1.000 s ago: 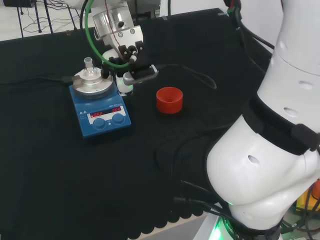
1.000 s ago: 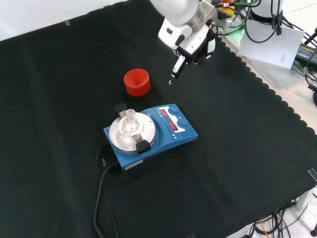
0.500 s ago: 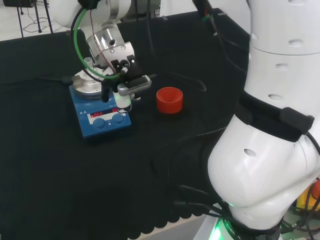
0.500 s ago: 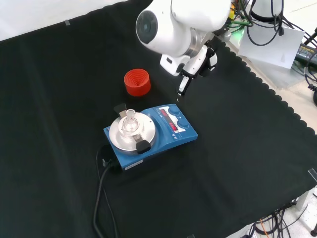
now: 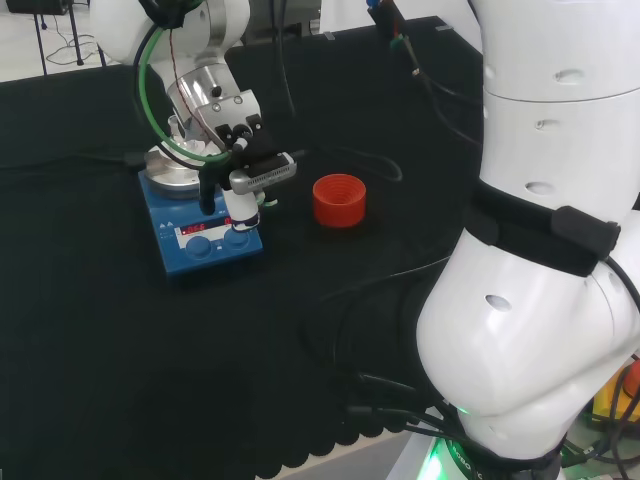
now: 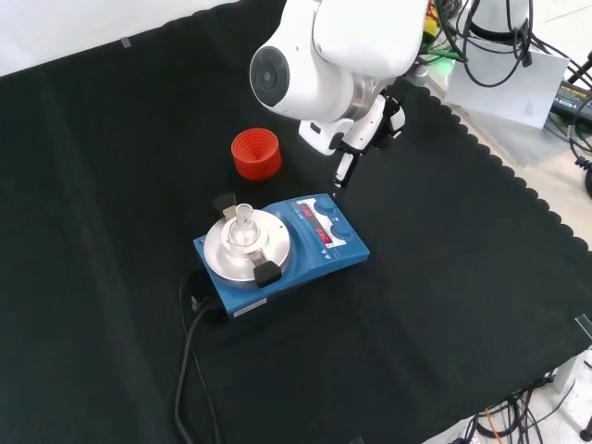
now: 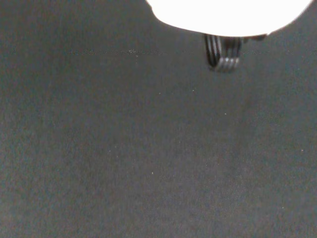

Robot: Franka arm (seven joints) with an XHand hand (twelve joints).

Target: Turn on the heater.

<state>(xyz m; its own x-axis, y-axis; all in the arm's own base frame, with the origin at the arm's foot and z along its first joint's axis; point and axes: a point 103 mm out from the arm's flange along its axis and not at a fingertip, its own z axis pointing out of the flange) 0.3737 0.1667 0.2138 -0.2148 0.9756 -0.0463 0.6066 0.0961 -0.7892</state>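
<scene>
In the front view, taken from left to right, a black power cord is seen running off the near left corner of the heater, a blue box with a round metal plate on which a small clear glass flask stands between two black clamps. The control panel, with its red display and two blue knobs, is found at the right end of the box. A red ribbed stand is set on the cloth farther off, well apart from the heater. Above and just beyond the panel, the hand is held with one dark finger stretched downward and the others folded back (a pointing pose, with nothing gripped); its tip is not yet touching the panel. In the head view the hand appears right over the knob end of the heater.

Several faults are judged possible from here. If the finger is lowered off target, the display or the bare casing may be pressed instead of a knob, and the heater is left off. If the descent is angled, the light box may be shoved along the cloth, and the flask may be shaken or tipped. If the wrong knob is worked, stirring rather than heating may be started. The hand's bulk could also be brought against the flask's neck if the arm drifts toward the plate.
</scene>
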